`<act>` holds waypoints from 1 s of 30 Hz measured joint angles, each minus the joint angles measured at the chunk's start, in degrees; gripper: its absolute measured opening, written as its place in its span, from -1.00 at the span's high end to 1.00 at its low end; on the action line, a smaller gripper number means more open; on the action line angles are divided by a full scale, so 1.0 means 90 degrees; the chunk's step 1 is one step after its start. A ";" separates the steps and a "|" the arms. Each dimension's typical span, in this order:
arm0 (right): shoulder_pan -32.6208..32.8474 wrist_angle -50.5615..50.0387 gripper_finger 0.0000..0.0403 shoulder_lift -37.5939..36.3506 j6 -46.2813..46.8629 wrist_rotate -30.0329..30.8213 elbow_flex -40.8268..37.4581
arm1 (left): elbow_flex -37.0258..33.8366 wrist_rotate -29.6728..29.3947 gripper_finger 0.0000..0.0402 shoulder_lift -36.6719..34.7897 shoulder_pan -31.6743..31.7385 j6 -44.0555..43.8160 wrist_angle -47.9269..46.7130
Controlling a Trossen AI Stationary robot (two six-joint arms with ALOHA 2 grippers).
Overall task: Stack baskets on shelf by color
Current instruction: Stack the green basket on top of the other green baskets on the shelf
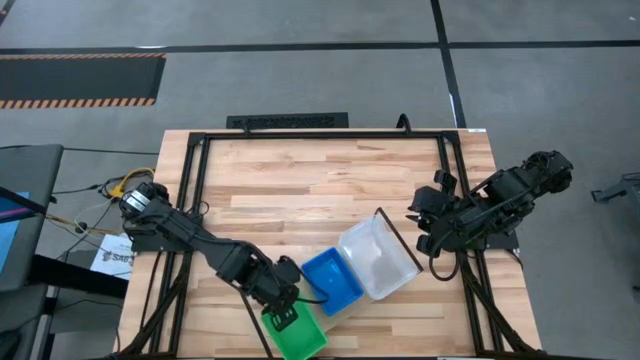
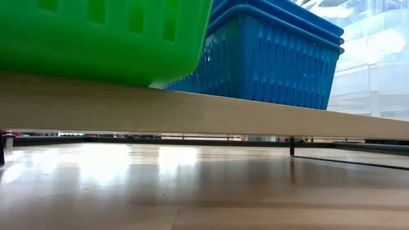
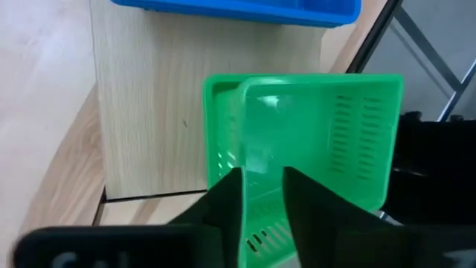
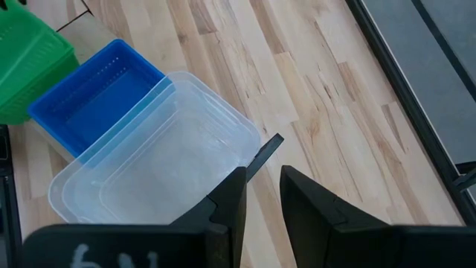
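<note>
The shelf (image 2: pixel 192 112) lies slantwise on the table's near half. A green basket (image 1: pixel 305 338) sits on its near-left end, a blue basket (image 1: pixel 332 280) at its middle and a clear basket (image 1: pixel 378 257) at its far-right end. The low view shows two blue rims nested (image 2: pixel 275 32). My left gripper (image 3: pixel 264 201) points down over the green basket (image 3: pixel 312 126), open, with a finger on either side of the basket's far wall. My right gripper (image 4: pixel 262 190) hangs open above the table, to the right of the clear basket (image 4: pixel 156 164).
Black metal rails (image 1: pixel 190 200) run along the table's left, right and far sides. The shelf's black wire end frame (image 4: pixel 264 149) sticks out beside the clear basket. Bare tabletop (image 1: pixel 320 180) lies across the far half. The green basket stands close to the table's near edge.
</note>
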 joint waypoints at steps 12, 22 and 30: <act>0.0000 -0.0001 0.47 0.0001 0.0039 -0.0001 0.0000 | 0.0244 0.0445 0.33 -0.0294 0.0243 -0.0177 -0.0001; -0.0002 0.0001 0.47 0.0001 0.0044 -0.0001 0.0000 | 0.0328 0.0517 0.97 0.0329 0.0055 -0.0131 0.0400; 0.0000 -0.0004 0.47 -0.0002 0.0041 -0.0018 0.0000 | 0.0321 0.0922 1.00 0.0977 0.0054 0.0113 0.0334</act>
